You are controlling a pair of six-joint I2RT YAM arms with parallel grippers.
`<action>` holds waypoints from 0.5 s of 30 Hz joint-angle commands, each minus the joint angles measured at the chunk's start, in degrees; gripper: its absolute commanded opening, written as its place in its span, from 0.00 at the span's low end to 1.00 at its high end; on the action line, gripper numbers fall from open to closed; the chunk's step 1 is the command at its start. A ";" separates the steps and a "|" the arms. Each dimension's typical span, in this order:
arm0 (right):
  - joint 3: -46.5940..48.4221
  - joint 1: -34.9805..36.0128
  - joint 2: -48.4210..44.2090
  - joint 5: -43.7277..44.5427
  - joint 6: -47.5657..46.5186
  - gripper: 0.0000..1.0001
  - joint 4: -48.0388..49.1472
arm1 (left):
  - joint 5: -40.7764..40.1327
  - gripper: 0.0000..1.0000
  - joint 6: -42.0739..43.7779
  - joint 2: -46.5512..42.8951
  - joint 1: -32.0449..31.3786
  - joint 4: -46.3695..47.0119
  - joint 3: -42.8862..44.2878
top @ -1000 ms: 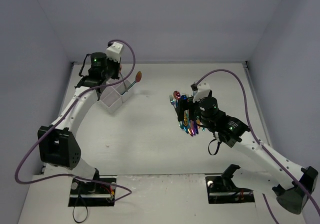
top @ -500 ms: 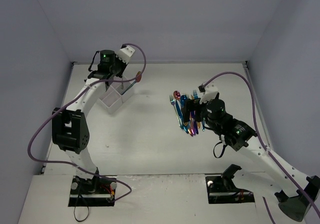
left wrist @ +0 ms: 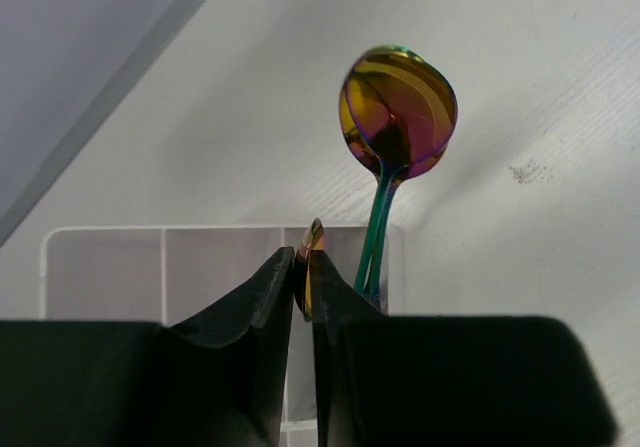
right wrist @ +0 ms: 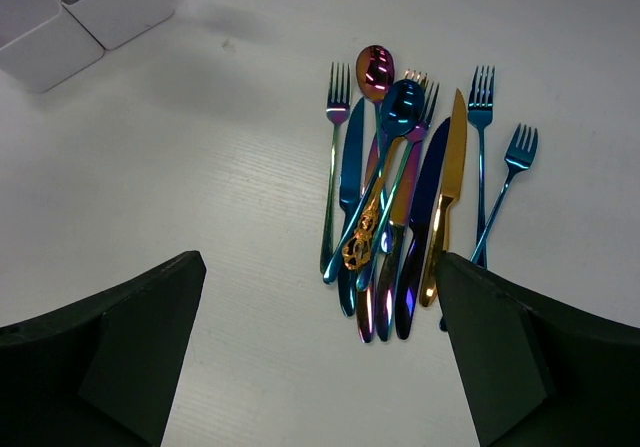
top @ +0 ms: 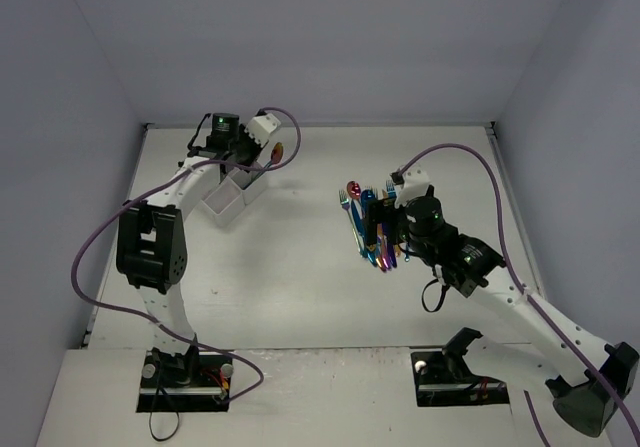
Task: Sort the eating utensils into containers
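Observation:
The eating utensils [right wrist: 400, 197] lie bunched on the table: several forks, knives and spoons in blue, purple and gold, also visible from above [top: 375, 229]. My right gripper [right wrist: 320, 267] hangs open over the near ends of their handles, touching none of them. The white four-compartment containers box [top: 230, 197] stands at the back left. A gold-purple spoon [left wrist: 398, 112] with a green handle stands in its far corner compartment, bowl up. My left gripper [left wrist: 303, 257] hovers above the box [left wrist: 100, 267], shut on a thin gold-tinted utensil seen edge-on.
Grey walls close in the table at the back and both sides. The left arm's purple cable [top: 100, 237] loops out over the table's left side. The right arm's cable [top: 470, 157] arcs above the back right.
The left arm has come down, its elbow sinking and its wrist shifting right over the box. The right gripper has drifted slightly right above the pile and stays open.

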 commanded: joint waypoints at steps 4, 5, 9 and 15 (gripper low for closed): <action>-0.72 -0.68 0.51 0.47 0.03 0.98 2.23 | 3.12 0.16 1.13 0.25 0.21 1.15 1.96; -0.82 -0.74 0.56 0.47 0.09 0.98 2.23 | 3.04 0.20 1.10 0.41 0.23 1.23 1.96; -0.69 -0.81 1.20 0.58 0.38 0.98 2.23 | 2.36 0.37 0.48 -0.36 0.14 1.90 1.94; 0.37 -1.03 4.63 0.65 0.82 0.98 2.23 | -0.46 0.51 -4.33 -5.46 0.23 5.56 1.09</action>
